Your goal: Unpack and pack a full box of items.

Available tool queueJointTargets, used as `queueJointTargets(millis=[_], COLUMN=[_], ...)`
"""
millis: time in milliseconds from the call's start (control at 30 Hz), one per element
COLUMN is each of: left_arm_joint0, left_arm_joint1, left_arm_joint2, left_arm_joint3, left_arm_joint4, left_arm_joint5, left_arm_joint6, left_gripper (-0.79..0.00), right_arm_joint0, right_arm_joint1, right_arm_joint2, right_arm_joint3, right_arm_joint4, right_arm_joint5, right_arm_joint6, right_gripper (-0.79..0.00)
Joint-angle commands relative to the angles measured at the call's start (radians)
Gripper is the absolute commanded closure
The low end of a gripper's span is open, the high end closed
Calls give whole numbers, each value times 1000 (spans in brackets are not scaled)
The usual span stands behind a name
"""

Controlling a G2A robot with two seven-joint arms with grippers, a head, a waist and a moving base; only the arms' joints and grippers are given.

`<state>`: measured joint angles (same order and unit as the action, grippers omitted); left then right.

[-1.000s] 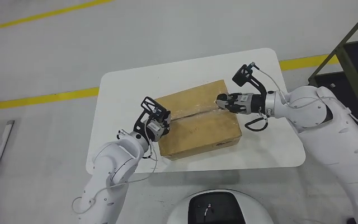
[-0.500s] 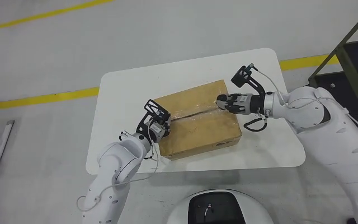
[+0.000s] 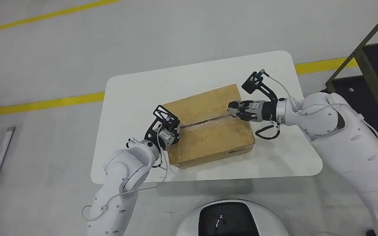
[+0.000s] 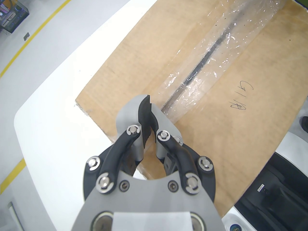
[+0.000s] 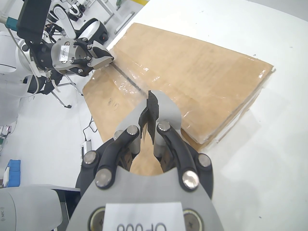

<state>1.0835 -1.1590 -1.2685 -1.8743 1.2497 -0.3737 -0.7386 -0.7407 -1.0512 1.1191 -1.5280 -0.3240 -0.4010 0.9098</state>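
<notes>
A closed brown cardboard box [image 3: 207,127] lies in the middle of the white table [image 3: 136,100]. Clear tape [image 4: 216,37] runs along its top seam, and there is handwriting on one flap. My left gripper [image 3: 174,133] is shut with nothing in it, its tips [image 4: 148,102] at the seam's end on the box's left edge. My right gripper [image 3: 230,108] is also shut and empty, with its tips [image 5: 151,99] over the opposite end of the taped seam [image 5: 130,78]. The left gripper [image 5: 105,61] also shows across the box [image 5: 192,66] in the right wrist view.
Bare table [image 5: 216,13] surrounds the box on all sides. A dark green metal frame [image 3: 354,53] stands off the table's right edge. Yellow floor lines [image 3: 53,103] run behind the table.
My left gripper has shifted slightly down and right along the box's left end, toward the seam. The right gripper has stayed at the other end of the seam.
</notes>
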Motion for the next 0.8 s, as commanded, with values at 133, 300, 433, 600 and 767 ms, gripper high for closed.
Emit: queueJointTargets(millis=[133, 300, 433, 600, 767], left_arm_joint0=[-2, -5, -7, -9, -12], left_arm_joint1=[1, 2, 2, 3, 4], left_arm_joint2=[1, 3, 5, 5, 7], left_arm_joint3=[3, 6, 7, 9, 9], left_arm_joint4=[2, 1, 9, 12, 7], left_arm_joint5=[2, 0, 0, 2, -3], left_arm_joint6=[1, 0, 4, 5, 7], left_gripper=[0, 0, 0, 0, 0], right_arm_joint0=[1, 2, -3, -5, -3], right_arm_joint1=[3, 6, 9, 13, 17], right_arm_joint2=[6, 14, 18, 25, 38], right_arm_joint3=[-8, -7, -4, -1, 1], right_arm_joint4=[-11, -17, -25, -40, -61], right_arm_joint5=[10, 11, 10, 13, 17], right_arm_joint6=[5, 9, 11, 12, 9], right_gripper=[-68, -135, -222, -259, -277])
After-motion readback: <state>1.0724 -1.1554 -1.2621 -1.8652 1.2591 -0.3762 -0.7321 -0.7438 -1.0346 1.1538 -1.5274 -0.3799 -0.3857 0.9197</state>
